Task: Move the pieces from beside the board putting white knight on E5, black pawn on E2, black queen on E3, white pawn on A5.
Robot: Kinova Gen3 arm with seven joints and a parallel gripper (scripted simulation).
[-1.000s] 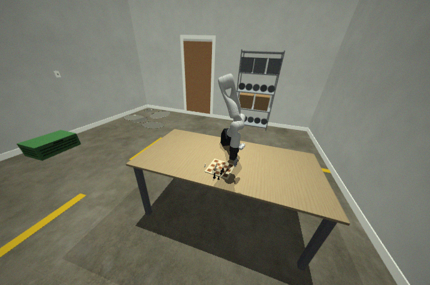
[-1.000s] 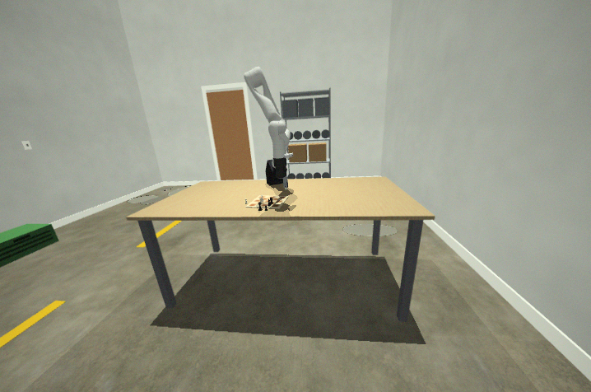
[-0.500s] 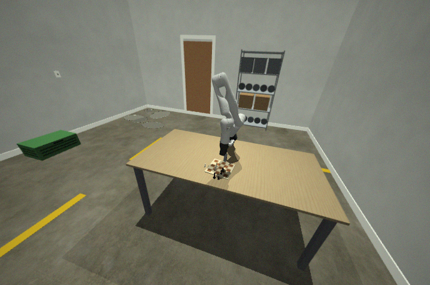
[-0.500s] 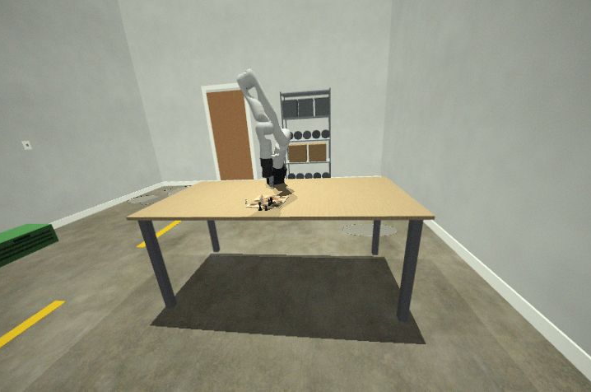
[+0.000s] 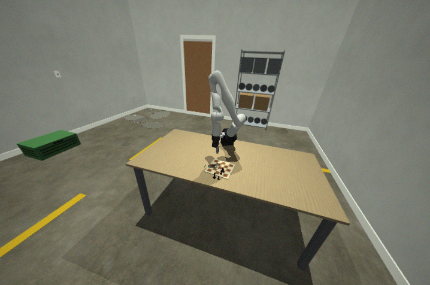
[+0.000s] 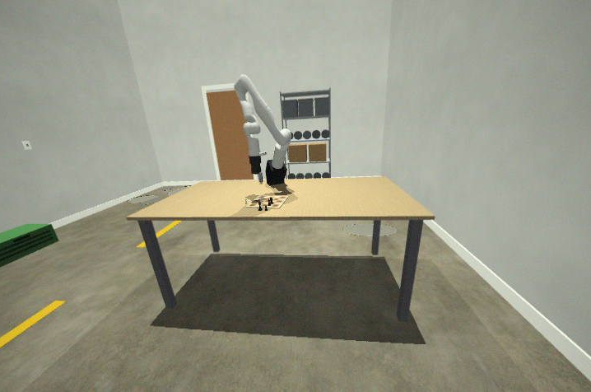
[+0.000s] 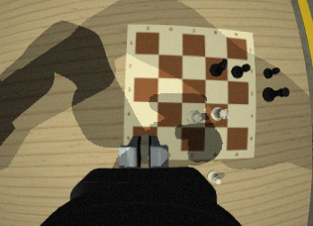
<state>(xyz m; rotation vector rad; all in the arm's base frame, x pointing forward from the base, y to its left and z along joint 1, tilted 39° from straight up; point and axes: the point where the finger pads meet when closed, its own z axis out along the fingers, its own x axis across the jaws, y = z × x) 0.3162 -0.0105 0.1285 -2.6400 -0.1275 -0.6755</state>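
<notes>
Arm (image 5: 219,97): folded high, wrist pointing straight down.
Tool (image 7: 145,155): raised, fingers clamped on a small piece, identity unclear.

Pieces crowd the board (image 7: 172,66) and its near edge by the worktop's (image 5: 276,174) left side; right side open.

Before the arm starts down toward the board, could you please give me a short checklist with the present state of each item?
1. Grip: the gripper is shut on a piece. Ok.
2. Which piece it holds: hidden between the fingers. Cannot tell.
3. Clearance: the gripper hangs well above the board and its pieces. Ok.
4. Target square: the edge letters and digits are too small to read. Cannot tell.
5. Pieces left to place: two black pieces and one white piece stand beside the board. Not ok yet.
</notes>
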